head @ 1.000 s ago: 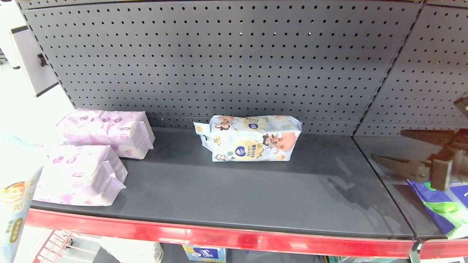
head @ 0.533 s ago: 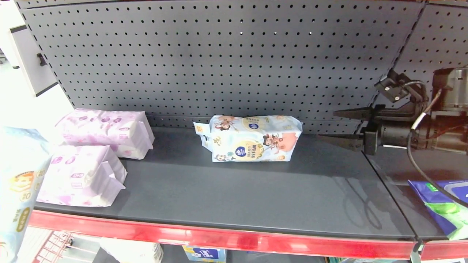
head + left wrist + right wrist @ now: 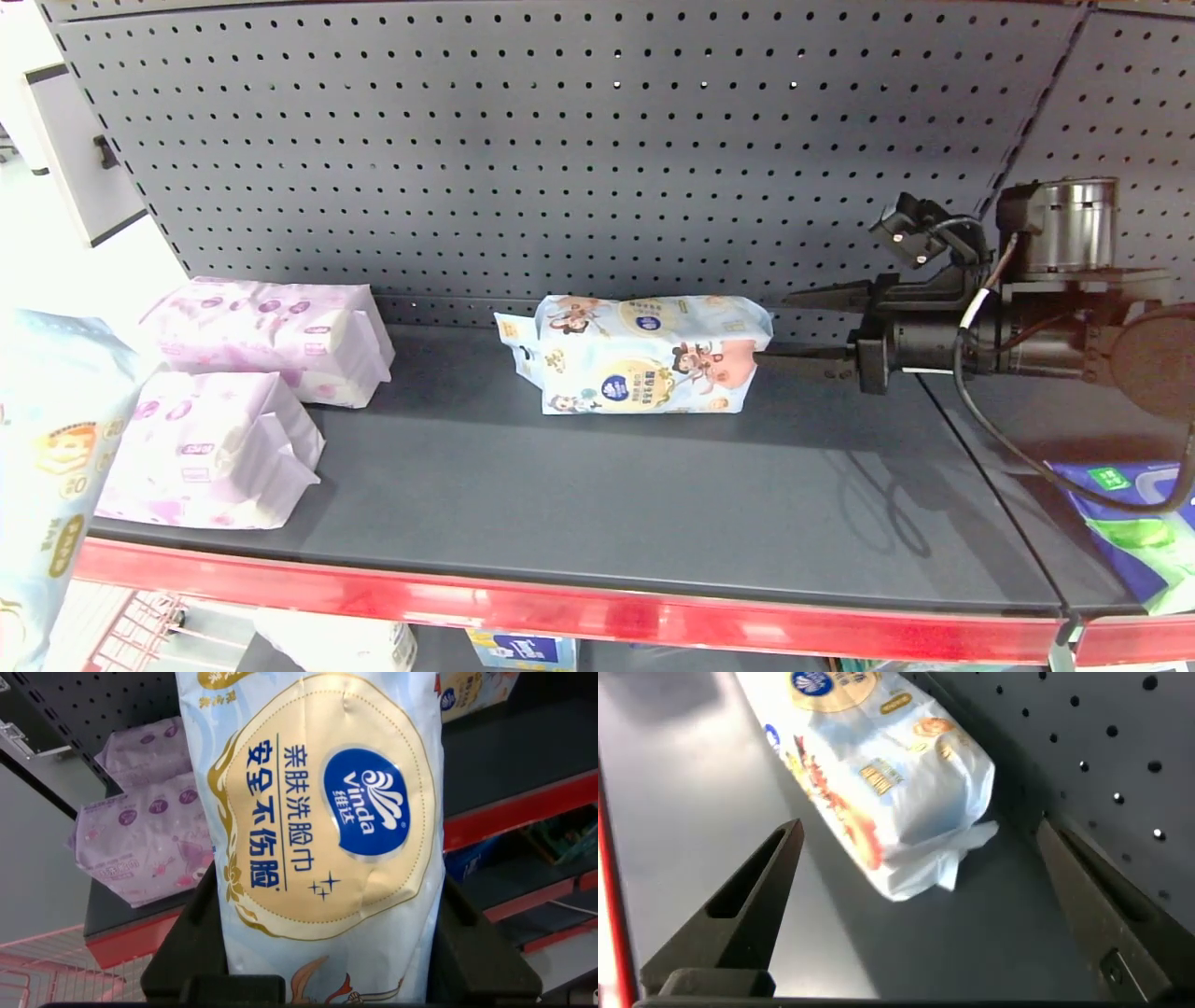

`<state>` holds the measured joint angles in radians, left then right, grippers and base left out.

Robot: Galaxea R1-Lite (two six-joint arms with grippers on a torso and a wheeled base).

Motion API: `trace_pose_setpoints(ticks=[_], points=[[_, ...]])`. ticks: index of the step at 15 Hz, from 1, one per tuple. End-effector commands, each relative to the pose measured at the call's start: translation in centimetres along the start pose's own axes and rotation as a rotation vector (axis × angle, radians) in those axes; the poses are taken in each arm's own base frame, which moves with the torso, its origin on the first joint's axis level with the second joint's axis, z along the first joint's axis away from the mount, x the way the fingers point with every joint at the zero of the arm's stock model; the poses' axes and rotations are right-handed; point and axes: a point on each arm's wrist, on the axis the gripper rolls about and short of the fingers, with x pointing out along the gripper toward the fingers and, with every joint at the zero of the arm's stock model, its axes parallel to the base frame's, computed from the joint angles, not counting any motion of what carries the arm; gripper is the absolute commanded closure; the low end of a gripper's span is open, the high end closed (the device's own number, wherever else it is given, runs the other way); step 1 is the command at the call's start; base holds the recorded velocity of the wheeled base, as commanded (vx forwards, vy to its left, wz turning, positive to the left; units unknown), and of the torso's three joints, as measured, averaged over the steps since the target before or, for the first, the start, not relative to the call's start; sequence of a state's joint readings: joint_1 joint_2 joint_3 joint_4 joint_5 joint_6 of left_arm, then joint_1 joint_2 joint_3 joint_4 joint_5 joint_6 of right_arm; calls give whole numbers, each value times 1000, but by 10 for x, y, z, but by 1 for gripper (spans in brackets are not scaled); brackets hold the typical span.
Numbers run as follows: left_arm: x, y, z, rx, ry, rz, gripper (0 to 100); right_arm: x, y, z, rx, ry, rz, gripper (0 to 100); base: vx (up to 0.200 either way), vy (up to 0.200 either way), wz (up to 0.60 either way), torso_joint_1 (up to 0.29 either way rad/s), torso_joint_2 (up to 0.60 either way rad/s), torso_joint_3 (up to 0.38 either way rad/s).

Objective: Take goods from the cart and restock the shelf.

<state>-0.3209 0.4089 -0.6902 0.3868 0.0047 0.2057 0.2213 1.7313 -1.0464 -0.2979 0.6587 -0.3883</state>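
The left gripper [image 3: 329, 896] was clamped on the held tissue pack [image 3: 327, 831], whose face carried a gold oval label with blue characters and a round blue emblem. In the head view this pack [image 3: 47, 467] stood upright at the left edge, in front of the shelf [image 3: 560, 485]. A second pack [image 3: 644, 353], printed with cartoon figures and the same round blue emblem, lay on its side at the back of the shelf against the pegboard [image 3: 560, 168]. The right gripper [image 3: 775, 329] was level with that pack's right end, its fingers spread wide with the pack's crimped end [image 3: 878, 775] between them, apart from both. Two purple packs [image 3: 271, 336] lay at the shelf's left end, their small print too fine to read. A blue-and-green pack [image 3: 1130, 532] lay on the next bay, and the red rail [image 3: 560, 607] edged the shelf front.
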Motion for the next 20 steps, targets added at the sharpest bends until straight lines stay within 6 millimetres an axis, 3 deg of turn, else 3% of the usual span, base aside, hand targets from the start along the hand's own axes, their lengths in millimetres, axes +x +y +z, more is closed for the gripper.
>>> trace_pose_setpoints(ticks=[1, 7, 20], points=[[1, 0, 1, 0, 2, 0, 100, 9, -6, -3, 2, 6, 3, 0, 0, 0, 0, 0, 0, 0], [0, 0, 1, 0, 0, 0, 100, 24, 0, -5, 1, 17, 42, 0, 0, 0, 0, 0, 0, 0], [1, 0, 1, 0, 3, -1, 100, 54, -8, -7, -9, 14, 75, 0, 0, 0, 0, 0, 0, 0]])
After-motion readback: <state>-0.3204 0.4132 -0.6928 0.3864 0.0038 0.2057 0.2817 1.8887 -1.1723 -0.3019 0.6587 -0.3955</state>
